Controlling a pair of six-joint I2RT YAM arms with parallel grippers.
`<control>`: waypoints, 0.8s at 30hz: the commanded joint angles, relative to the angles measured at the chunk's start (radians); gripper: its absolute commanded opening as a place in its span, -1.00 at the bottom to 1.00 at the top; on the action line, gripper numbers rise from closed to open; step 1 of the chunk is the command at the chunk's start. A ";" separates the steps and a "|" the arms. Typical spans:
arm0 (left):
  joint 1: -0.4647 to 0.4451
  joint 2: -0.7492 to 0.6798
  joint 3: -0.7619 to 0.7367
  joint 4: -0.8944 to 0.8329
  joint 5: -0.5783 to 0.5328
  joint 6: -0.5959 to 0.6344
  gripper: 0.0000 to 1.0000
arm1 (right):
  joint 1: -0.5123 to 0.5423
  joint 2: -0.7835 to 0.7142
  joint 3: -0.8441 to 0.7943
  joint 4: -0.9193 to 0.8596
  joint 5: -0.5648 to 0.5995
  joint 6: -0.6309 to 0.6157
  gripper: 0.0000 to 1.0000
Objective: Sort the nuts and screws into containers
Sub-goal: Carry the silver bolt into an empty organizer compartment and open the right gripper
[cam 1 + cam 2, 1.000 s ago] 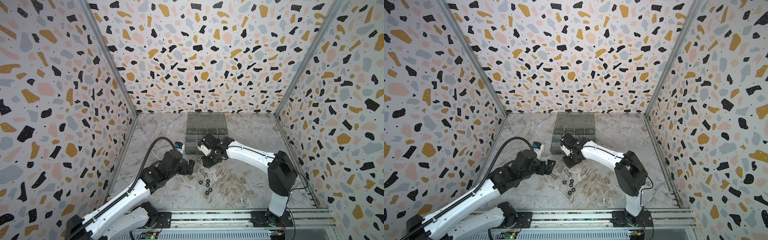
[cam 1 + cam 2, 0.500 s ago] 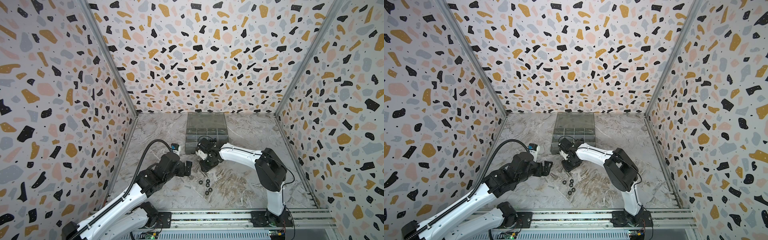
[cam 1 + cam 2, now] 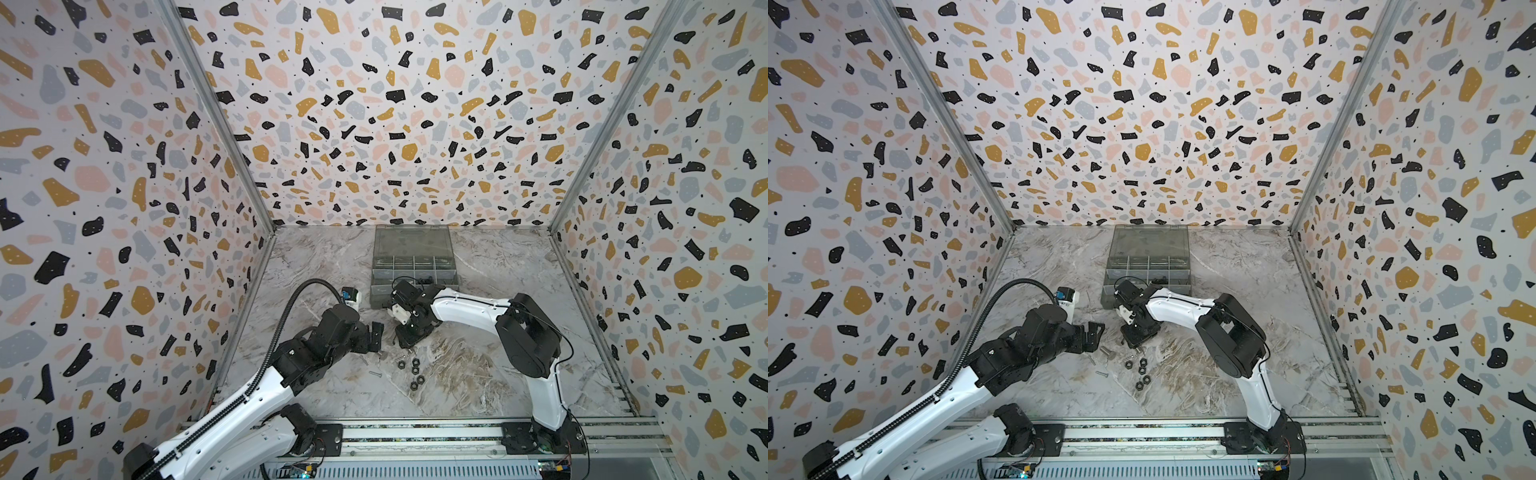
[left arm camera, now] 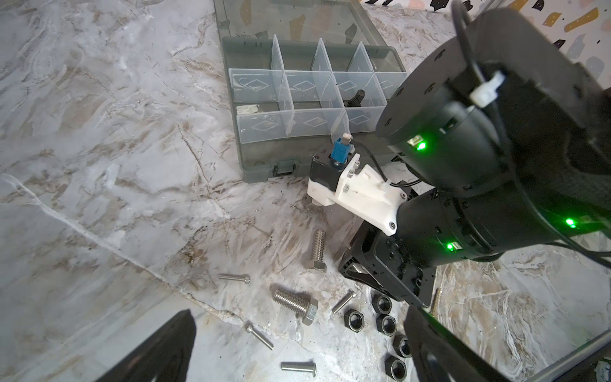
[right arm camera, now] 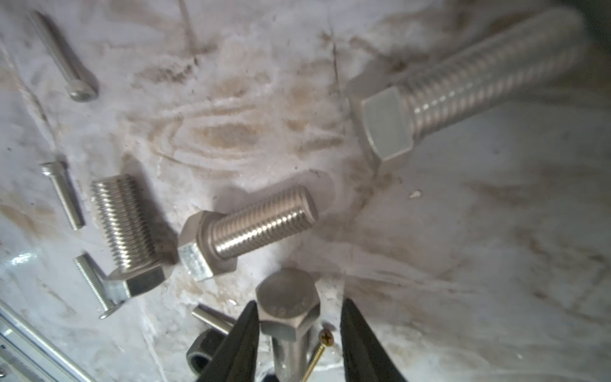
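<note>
The left fingers (image 3: 376, 334) stand spread as wide as they go and grip nothing. They hover well above the table (image 4: 99, 165), just short of the loose hardware. I judge this keeps them clear of the other arm's pick yet ready for the next piece. Directly ahead of them lie the screws (image 4: 296, 303), fat silver hex bolts and several thin silver ones, all on their sides. Just past those, toward the right fingers, the black nuts (image 4: 353, 320) sit flat in a tight cluster on the table.

The right fingers (image 3: 404, 341) point down into this heap. In the right wrist view they are partly open and straddle one silver hex bolt (image 5: 287, 304). One finger is at or against its head and the other stands apart from it, with a slim brass screw (image 5: 327, 337) lying in that gap. It looks like a grasp being lined up, not a firm hold.

Beyond the right fingers stands the organiser box (image 4: 261, 158), its lid (image 4: 281, 16) folded back so the compartments (image 4: 284, 96) are reachable from above. A middle-row compartment holds a black bolt (image 4: 355, 98).

Faint stamped characters mark the straddled bolt's head and small moulded lettering marks the lid, but neither can be read. The compartment floors carry only diamond outlines.
</note>
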 commanded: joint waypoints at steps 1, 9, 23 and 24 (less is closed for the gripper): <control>0.004 -0.010 0.001 -0.013 -0.021 -0.003 1.00 | 0.008 0.010 0.038 -0.010 -0.010 -0.020 -0.17; 0.005 -0.015 0.002 -0.019 -0.028 -0.012 1.00 | 0.008 -0.010 0.053 -0.031 -0.005 -0.026 -0.68; 0.004 0.075 0.054 0.038 -0.039 0.023 1.00 | -0.117 -0.089 0.341 -0.206 0.041 -0.051 -0.72; 0.005 0.090 0.064 0.043 -0.041 0.030 1.00 | -0.137 -0.086 0.364 -0.212 0.040 -0.053 -0.72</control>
